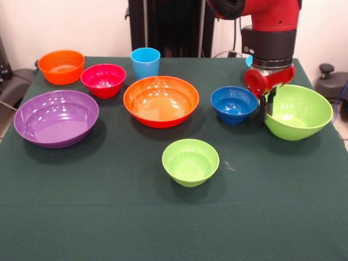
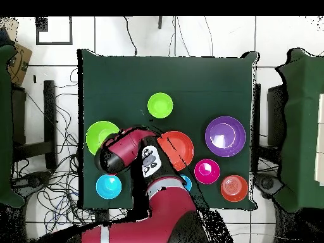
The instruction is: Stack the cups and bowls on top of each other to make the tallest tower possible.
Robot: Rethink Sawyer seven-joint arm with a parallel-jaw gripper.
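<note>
Front view shows you the gripper (image 1: 268, 102) clenched on the rim of the large lime green bowl (image 1: 300, 112), which tilts beside the dark blue bowl (image 1: 234, 103). Your other bowls sit apart, unstacked: large orange bowl (image 1: 161, 100), purple bowl (image 1: 56, 117), small lime green bowl (image 1: 190, 161).

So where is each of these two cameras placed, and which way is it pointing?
Front view: sits across the green-clothed table, facing the robot; shows the red and black arm's lower end and gripper at the rim of the large glossy lime green plastic bowl.
Overhead view: hangs above, looking straight down, robot's base at the bottom; the arm covers the gripper and the table's middle.
Shared: the large lime green bowl, the large purple plastic bowl and the small lime green plastic bowl, turned half round between views.
</note>
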